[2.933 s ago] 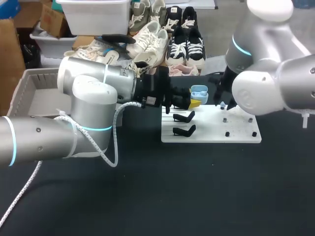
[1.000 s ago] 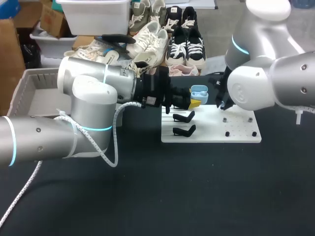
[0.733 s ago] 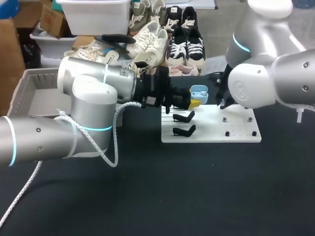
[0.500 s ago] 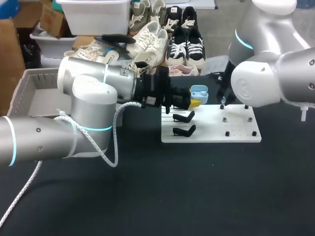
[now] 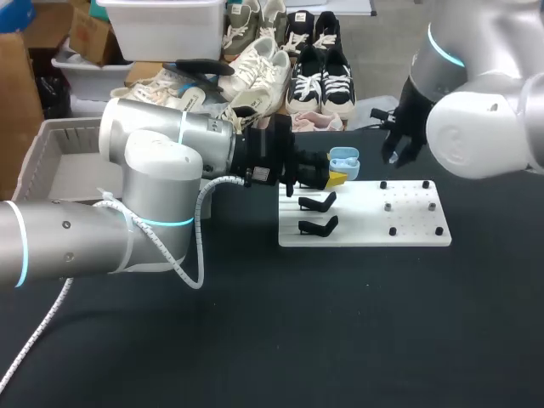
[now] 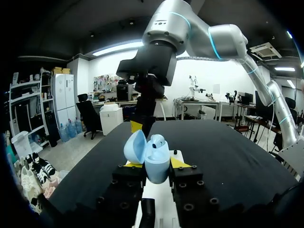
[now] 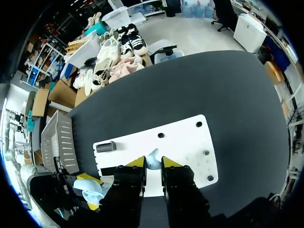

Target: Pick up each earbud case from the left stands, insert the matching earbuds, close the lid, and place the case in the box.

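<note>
My left gripper point(image 5: 338, 172) is shut on a light-blue earbud case point(image 5: 343, 159), held over the back left corner of the white board point(image 5: 408, 231) with its lid open. In the left wrist view the case point(image 6: 156, 161) stands upright between the yellow tips of that gripper point(image 6: 154, 165), and an earbud point(image 6: 159, 140) sits inside. My right gripper point(image 5: 398, 146) hangs above the board's back edge. In the right wrist view that gripper point(image 7: 153, 163) is shut on a light-blue earbud point(image 7: 153, 156), with the board point(image 7: 185, 142) far below it.
Two black stands point(image 5: 319, 202) point(image 5: 319, 226) sit on the board's left half, and several small black pegs point(image 5: 392, 230) on its right half. A grey box point(image 5: 44, 161) stands at the table's far left. My left arm point(image 5: 161, 178) spans the left side.
My right arm has risen off the board's pegs and drawn back to the right with the earbud in its gripper. The left arm and the case have not moved.
</note>
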Robot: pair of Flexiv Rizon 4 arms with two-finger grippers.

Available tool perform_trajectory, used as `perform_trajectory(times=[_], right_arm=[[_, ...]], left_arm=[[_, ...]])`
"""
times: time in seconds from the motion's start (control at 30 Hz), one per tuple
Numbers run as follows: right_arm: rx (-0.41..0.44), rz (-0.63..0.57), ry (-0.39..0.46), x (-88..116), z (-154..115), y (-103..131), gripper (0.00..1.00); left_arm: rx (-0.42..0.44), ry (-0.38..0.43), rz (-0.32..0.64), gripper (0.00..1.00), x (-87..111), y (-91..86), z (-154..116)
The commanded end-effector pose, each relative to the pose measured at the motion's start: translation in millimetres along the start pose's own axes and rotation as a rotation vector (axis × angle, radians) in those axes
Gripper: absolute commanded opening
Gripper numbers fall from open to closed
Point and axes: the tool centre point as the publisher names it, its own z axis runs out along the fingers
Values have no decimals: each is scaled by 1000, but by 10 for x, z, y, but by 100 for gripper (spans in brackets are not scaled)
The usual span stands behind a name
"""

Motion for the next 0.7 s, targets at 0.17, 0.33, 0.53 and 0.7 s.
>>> perform_trajectory(times=[0.17,0.33,0.53,0.7], right_arm=[[35,-92,-17,237,-412,-5,0],[66,-185,-19,372,-619,31,0],[47,-249,-38,543,-861,51,0],[14,-336,-25,678,-1004,133,0]], left_arm=[[-4,-1,1,0,3,-7,2],[-4,-1,1,0,3,-7,2],[-4,-1,1,0,3,-7,2],[-4,-1,1,0,3,-7,2]])
